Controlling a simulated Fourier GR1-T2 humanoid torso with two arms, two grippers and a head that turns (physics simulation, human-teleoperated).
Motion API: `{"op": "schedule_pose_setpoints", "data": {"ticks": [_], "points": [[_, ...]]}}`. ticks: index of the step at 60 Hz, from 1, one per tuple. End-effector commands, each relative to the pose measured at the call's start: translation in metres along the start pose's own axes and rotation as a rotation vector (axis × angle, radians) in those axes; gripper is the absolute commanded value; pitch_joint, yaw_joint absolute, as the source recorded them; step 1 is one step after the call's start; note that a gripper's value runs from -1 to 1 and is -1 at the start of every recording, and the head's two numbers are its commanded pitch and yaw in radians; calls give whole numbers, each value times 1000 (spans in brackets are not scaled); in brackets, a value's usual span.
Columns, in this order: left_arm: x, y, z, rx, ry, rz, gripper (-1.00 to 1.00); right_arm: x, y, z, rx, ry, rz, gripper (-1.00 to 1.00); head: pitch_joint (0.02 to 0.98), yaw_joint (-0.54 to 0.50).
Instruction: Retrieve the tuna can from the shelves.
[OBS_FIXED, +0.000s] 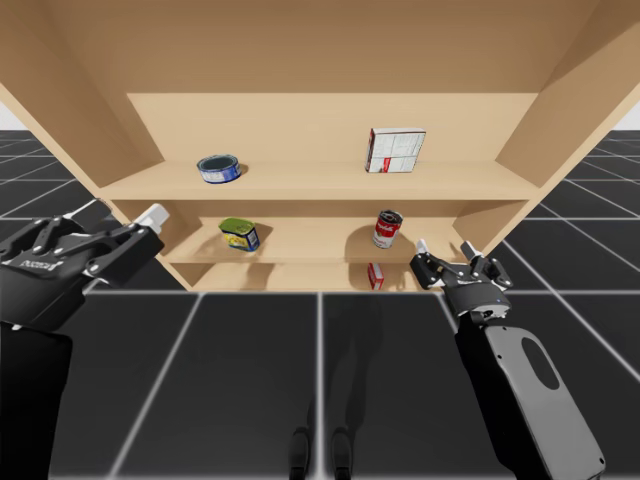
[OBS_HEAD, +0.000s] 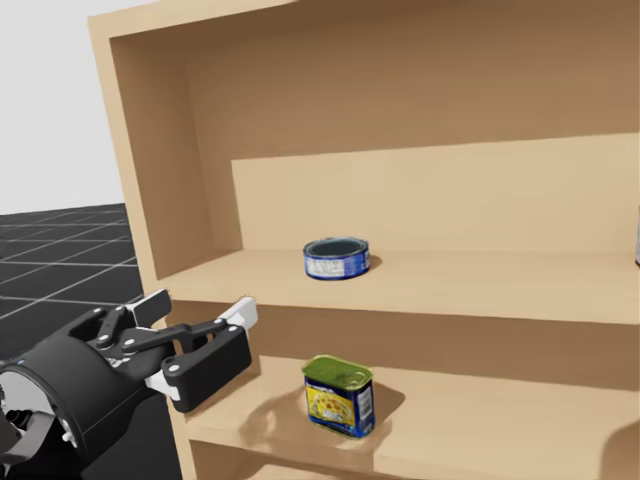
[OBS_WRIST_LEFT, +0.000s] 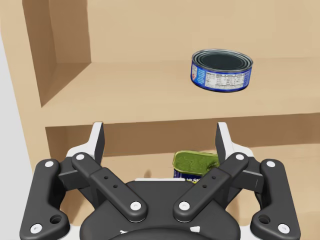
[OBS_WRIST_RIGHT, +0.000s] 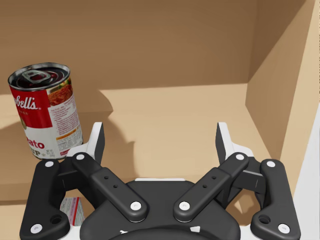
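Reaching stage: my left gripper (OBS_WRIST_LEFT: 160, 137), fingers apart and empty, hangs before the shelves (OBS_FIXED: 330, 182). The tuna can (OBS_WRIST_LEFT: 221, 70) stands on the upper board at its one o'clock. Next, I judge: rise, advance, straddle it. My right gripper (OBS_WRIST_RIGHT: 160, 137) also gapes. Pale wood, dark gridded floor (OBS_FIXED: 250, 380).

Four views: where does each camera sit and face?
High: above, facing the shelves; left gripper, right gripper show.
Head: on my head, facing the blue can; an arm's gripper shows.
Left wrist: behind my open left gripper, facing the blue can.
Right wrist: behind my open right gripper, facing the red can.
Head and left wrist share the blue can.
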Motion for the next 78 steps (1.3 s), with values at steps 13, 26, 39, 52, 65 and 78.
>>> {"op": "schedule_pose_setpoints", "data": {"ticks": [13,26,39,52,65,78], "points": [[24,-21,-48,-72,70,-14,-1000,1,-3,-1,-11,-13,-6,-1000,273,347],[15,-40,-79,-88,101,-26,-1000,0,-4,-2,-7,-11,-20,-1000,272,336],[10,-51,-102,-87,120,-37,-1000,-1,-7,-3,-13,-11,-29,-1000,266,334],[7,-50,-128,-54,139,-30,-1000,-1,-9,-4,-12,-10,-33,-1000,272,334],[4,-49,-150,-30,159,-22,-1000,-2,-9,-4,-12,-9,-35,-1000,278,330],[0,-54,-150,-43,181,-11,769,-2,-10,-4,-12,-8,-37,-1000,286,324]]}}
